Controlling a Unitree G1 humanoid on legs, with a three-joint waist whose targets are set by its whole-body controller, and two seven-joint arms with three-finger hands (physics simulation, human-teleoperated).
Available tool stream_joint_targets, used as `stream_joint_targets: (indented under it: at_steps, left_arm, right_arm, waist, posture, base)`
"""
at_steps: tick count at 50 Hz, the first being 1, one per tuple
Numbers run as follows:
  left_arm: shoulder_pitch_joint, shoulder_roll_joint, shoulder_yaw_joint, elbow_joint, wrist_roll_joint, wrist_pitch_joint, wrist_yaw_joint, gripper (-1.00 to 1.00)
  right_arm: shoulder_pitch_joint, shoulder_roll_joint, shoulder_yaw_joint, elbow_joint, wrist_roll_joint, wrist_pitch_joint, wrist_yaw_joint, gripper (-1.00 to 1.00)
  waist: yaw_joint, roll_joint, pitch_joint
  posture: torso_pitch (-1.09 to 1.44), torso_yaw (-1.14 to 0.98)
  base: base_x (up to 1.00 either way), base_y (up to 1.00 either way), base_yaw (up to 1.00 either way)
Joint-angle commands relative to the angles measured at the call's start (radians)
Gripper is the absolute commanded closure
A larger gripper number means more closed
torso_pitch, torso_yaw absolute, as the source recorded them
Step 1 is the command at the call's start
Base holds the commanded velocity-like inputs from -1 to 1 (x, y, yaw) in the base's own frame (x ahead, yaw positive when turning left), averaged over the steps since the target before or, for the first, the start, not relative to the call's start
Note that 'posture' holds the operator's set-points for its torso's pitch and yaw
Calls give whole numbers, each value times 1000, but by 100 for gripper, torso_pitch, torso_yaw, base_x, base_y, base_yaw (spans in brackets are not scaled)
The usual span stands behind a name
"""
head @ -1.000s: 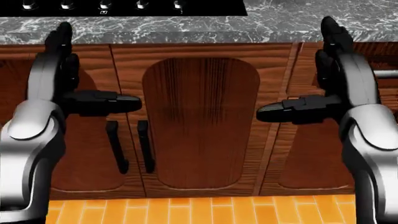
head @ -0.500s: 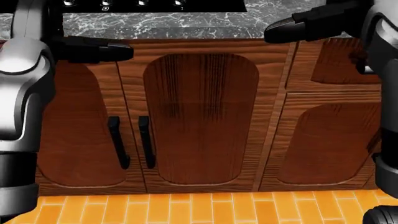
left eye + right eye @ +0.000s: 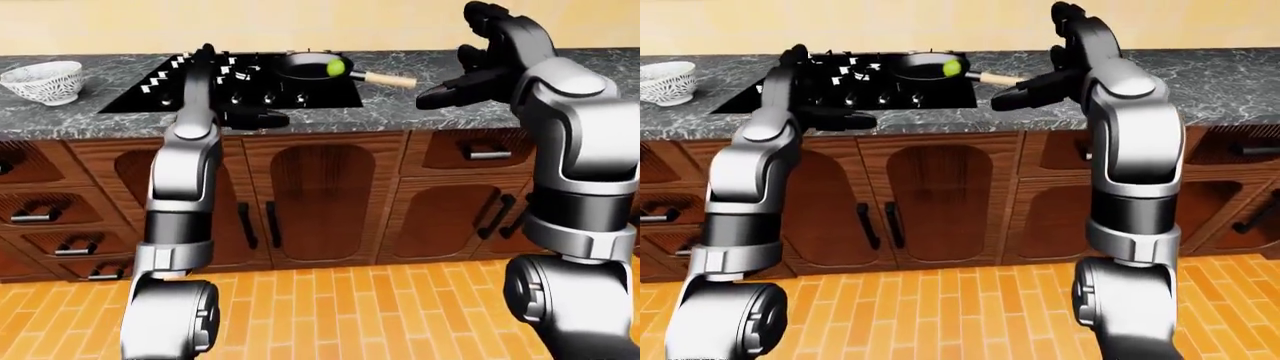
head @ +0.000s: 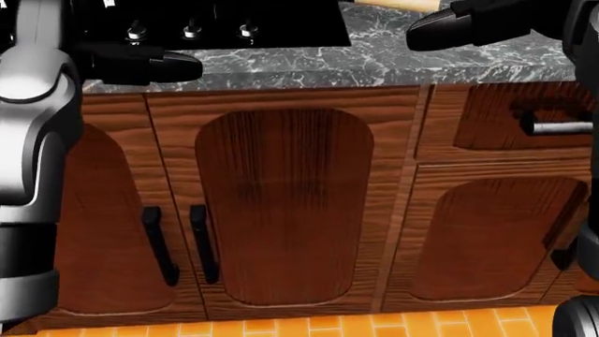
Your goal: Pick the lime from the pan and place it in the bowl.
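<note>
The green lime (image 3: 336, 67) lies in the black pan (image 3: 300, 71), which stands on the cooktop; the pan's wooden handle (image 3: 386, 79) points right. The white patterned bowl (image 3: 44, 81) stands on the counter at the far left. My left hand (image 3: 238, 88) is raised over the cooktop's near left part, open and empty, left of the pan. My right hand (image 3: 455, 58) is raised to the right of the pan handle, open and empty, with its thumb pointing left. In the head view the two thumbs (image 4: 149, 67) and parts of both arms show, and the lime and bowl are out of view.
The black cooktop (image 3: 170, 94) with a row of knobs is set in the grey marble counter (image 3: 400, 112). Below are wooden cabinet doors (image 4: 281, 203) and drawers (image 3: 40, 217) with dark handles. The floor (image 3: 330, 307) is orange wood.
Both hands have risen from in front of the cabinet doors to counter height. The head view has shifted, so the counter and cooktop now sit lower in the picture.
</note>
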Motion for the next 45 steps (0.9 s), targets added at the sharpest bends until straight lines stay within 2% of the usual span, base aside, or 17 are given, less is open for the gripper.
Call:
stream_joint_targets:
  at_steps: [1,3,4,6,13,16,17,19,26,28,30,31,33,40,42,44,45]
  left_arm:
    - [-38,3,-5,-29,3,-30,-4,-100]
    - [-51,8,0,-26,3,-25,-6,-100]
    - [-55,10,1,-25,3,-23,-6,-100]
    - [-55,10,0,-34,4,-18,-7,-100]
    - [-58,5,-7,-31,12,-22,-7,-100]
    - [-60,5,-8,-27,17,-24,-8,-100]
    - [-61,7,-7,-28,19,-23,-10,-100]
    - [-68,11,-4,-23,20,-22,-12,-100]
    - [-76,16,0,-11,22,-25,-12,-100]
    - [-78,17,1,-10,21,-25,-12,-100]
    - [-77,18,0,-6,22,-28,-12,-100]
    - [-79,20,1,-5,22,-28,-12,-100]
    - [-85,25,3,3,23,-31,-15,-100]
    - [-107,44,9,33,24,-40,-17,-100]
    - [-117,52,11,47,25,-45,-19,-100]
    - [-121,56,11,47,25,-43,-21,-100]
    - [-123,57,12,43,24,-38,-22,-100]
  right_arm:
    - [-35,-11,-9,-19,-8,-20,-4,-100]
    - [-46,-11,-5,-15,-12,-16,0,-100]
    - [-50,-10,-4,-11,-14,-17,1,-100]
    - [-52,-10,-2,-10,-18,-15,4,-100]
    - [-59,-19,-6,-24,-26,4,23,-100]
    - [-59,-21,-7,-32,-27,13,28,-100]
    - [-57,-21,-5,-34,-28,14,29,-100]
    - [-61,-21,-5,-35,-31,18,32,-100]
    - [-66,-18,0,-31,-39,15,38,-100]
    - [-69,-16,2,-31,-43,15,39,-100]
    - [-69,-15,1,-28,-46,12,40,-100]
    - [-76,-17,2,-23,-47,14,43,-100]
    - [-84,-18,5,-21,-52,17,47,-100]
    - [-125,-19,16,35,-71,-1,65,-100]
    - [-145,-23,19,53,-79,0,72,-100]
    - [-147,-19,20,58,-85,-5,75,-100]
    - [-154,-19,20,60,-88,-3,78,-100]
  waist:
    - [-2,-7,-19]
    - [7,-45,-37]
    - [-5,-31,-26]
    - [-5,-44,-20]
    - [-18,25,-7]
    - [-30,99,-27]
    - [-36,103,-40]
    - [-30,98,-19]
    - [-10,34,-19]
    - [-1,1,-21]
    - [5,-58,-34]
    - [0,-37,-32]
    - [-1,-48,-18]
    - [-18,13,-14]
    - [-25,45,-18]
    - [-32,102,-37]
    - [-28,81,-36]
  posture:
    - [0,0]
    - [0,0]
    - [0,0]
    - [0,0]
    - [0,0]
    - [0,0]
    - [0,0]
    - [0,0]
    - [0,0]
    - [0,0]
    - [0,0]
    - [0,0]
    - [0,0]
    - [0,0]
    - [0,0]
    - [0,0]
    - [0,0]
  base:
    - [24,0,0]
    - [25,0,0]
    - [24,0,0]
    - [25,0,0]
    - [27,0,0]
    - [27,0,0]
    - [27,0,0]
    - [27,0,0]
    - [28,0,0]
    - [30,0,0]
    - [31,0,0]
    - [30,0,0]
    - [30,0,0]
    - [31,0,0]
    - [30,0,0]
    - [31,0,0]
    - [30,0,0]
